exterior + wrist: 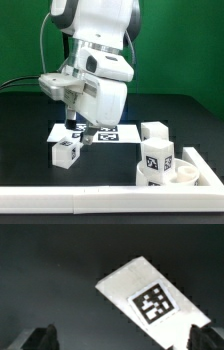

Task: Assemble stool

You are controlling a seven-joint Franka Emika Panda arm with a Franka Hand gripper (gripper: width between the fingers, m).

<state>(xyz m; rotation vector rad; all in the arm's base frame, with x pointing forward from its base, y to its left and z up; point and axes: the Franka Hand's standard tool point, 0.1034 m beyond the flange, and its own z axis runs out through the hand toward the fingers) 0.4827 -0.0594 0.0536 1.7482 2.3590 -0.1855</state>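
From the exterior view's left I first see 1 leg (pixel 66 151) lying on the dark surface (pixel 25 140), just beside and below my hand (pixel 79 128), which hangs low in front of the marker board (pixel 108 134) with its fingers spread wide and nothing between them. In the wrist view the 2 fingertips (pixel 42 338) frame a tagged leg and bare surface, so a stool part sits under the hand. Further right, well apart from the hand, a 2nd leg (pixel 154 131) and a 3rd leg (pixel 157 163) stand by the round seat (pixel 188 173) against the white rail (pixel 100 197). My worry is that, swinging toward the near leg this low, a finger could knock it over or push it away.
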